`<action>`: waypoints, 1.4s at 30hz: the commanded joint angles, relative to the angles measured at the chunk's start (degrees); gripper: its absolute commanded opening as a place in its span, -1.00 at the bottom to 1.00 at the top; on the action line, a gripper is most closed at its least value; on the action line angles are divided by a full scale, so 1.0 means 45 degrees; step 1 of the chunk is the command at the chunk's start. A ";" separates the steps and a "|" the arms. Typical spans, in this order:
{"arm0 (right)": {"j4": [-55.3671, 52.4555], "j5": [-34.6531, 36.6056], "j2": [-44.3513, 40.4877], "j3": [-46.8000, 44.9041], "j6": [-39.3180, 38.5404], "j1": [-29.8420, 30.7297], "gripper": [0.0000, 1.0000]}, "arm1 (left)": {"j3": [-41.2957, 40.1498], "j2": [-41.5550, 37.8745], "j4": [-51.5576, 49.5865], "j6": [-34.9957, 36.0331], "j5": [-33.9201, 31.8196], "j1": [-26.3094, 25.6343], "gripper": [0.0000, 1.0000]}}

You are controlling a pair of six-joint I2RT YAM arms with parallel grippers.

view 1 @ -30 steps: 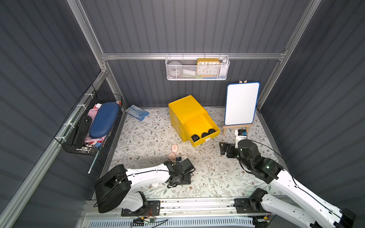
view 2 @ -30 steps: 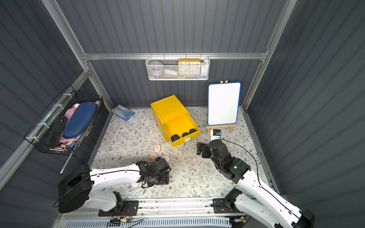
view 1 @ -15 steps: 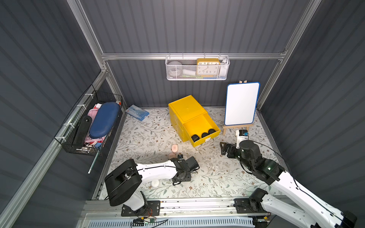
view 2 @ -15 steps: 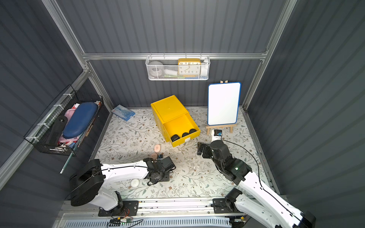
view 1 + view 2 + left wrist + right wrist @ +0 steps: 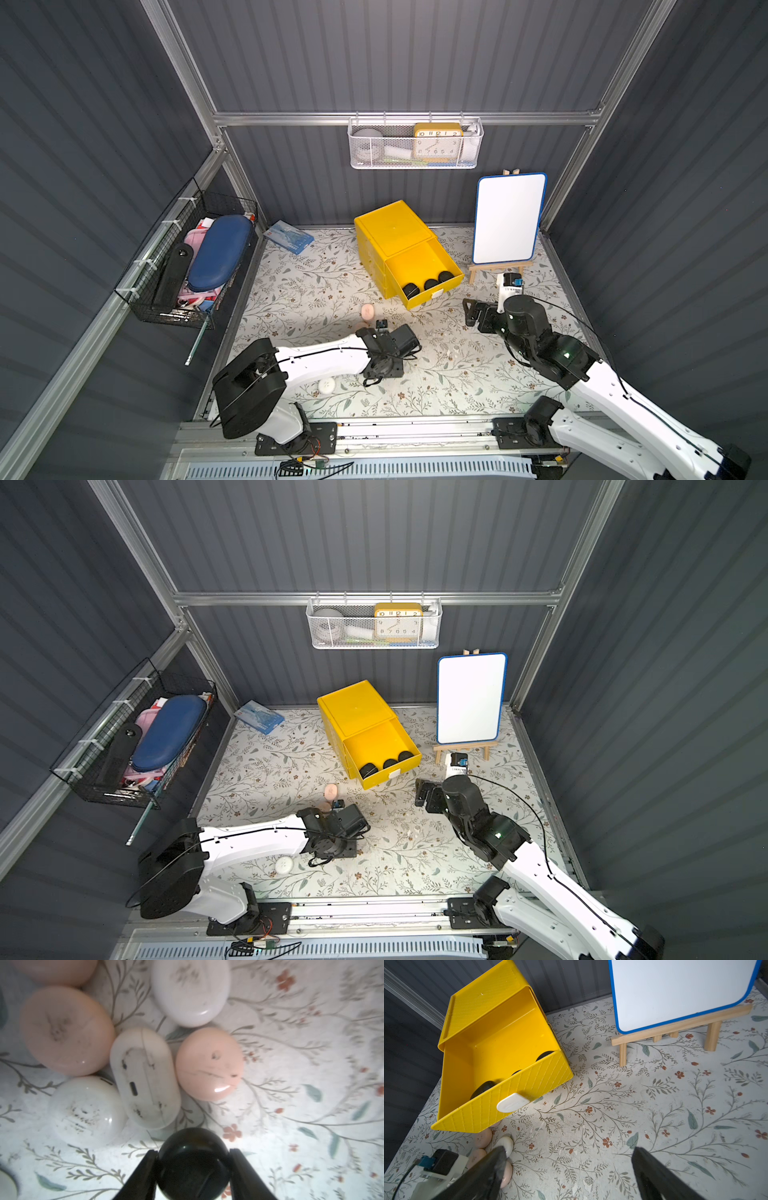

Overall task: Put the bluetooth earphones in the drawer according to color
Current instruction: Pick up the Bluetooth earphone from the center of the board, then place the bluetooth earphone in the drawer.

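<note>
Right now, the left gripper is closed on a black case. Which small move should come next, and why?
Probably lift it straight up. The left gripper is shut on the black case, while a pink case and a white case lie close ahead, so sliding could knock them. The open drawer already holds three black cases.

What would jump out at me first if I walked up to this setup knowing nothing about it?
The bright yellow drawer cabinet stands at the back of the floral table, its top drawer pulled out with three black earphone cases lined up inside. Nearer the robot's base, the left gripper is shut on a fourth black case, beside a huddle of pink cases and white cases.
</note>
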 commanded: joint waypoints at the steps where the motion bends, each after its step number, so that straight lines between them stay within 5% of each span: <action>1: 0.0097 0.0087 -0.0091 -0.0186 0.0226 -0.0046 0.98 | 0.1235 -0.0585 -0.0772 0.0855 -0.0684 0.0036 -0.09; 11: 0.0037 0.0007 -0.0126 -0.0435 0.0591 -0.0064 0.98 | 0.6134 0.0004 -0.2016 0.3173 -0.2145 0.0428 -0.08; 22: 0.0215 -0.0621 0.0183 -0.0746 0.1157 -0.0097 0.98 | 1.0427 0.2364 -0.1180 0.6317 -0.2328 0.2472 -0.05; 32: 0.0361 -0.1641 0.0821 -0.0563 0.0419 -0.0159 0.98 | 1.3143 0.4379 -0.1580 0.7252 -0.2490 0.4018 0.97; 42: 0.0893 -0.2778 0.1047 -0.0660 -0.0793 -0.0180 0.91 | 1.4634 0.4785 -0.0594 0.8635 -0.0835 0.6423 0.98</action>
